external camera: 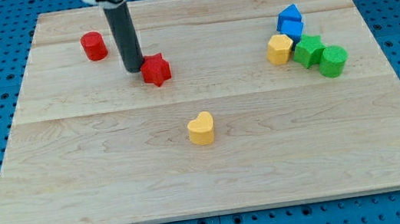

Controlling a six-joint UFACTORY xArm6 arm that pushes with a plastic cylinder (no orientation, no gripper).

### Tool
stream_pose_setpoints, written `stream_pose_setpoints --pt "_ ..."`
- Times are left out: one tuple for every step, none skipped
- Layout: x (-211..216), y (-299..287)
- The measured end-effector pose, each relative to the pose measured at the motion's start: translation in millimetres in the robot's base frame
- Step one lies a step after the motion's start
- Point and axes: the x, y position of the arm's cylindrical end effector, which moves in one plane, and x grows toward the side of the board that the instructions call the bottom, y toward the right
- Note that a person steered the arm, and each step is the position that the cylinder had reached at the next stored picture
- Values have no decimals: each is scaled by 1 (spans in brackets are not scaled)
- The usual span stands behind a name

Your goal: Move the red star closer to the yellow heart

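Camera view: my tip (134, 69) touches the red star (156, 70) on its left; yellow heart (201, 128) sits below-right, apart; no fingers fitted, so no grip state to tell

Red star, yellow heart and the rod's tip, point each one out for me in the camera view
red star (156, 70): camera view, on its top face.
yellow heart (201, 127): camera view, on its top face.
my tip (133, 69): camera view, the rod's very end, at the star's left edge.

The rod (124, 29) runs off the view's top edge, its upper part unseen. Beside my tip (133, 69), the red star (156, 70) hides part of its near edge behind the rod.
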Motion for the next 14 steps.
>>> stream_pose_setpoints --pt "20 24" --pt "100 26" --pt "124 34" --pt "74 35" --pt "57 68" --pt "42 117" --pt "6 137" --pt "7 171" --pt "57 170" --pt "71 149" --pt "56 174" --pt "57 170" --pt "67 160" --pt "86 159"
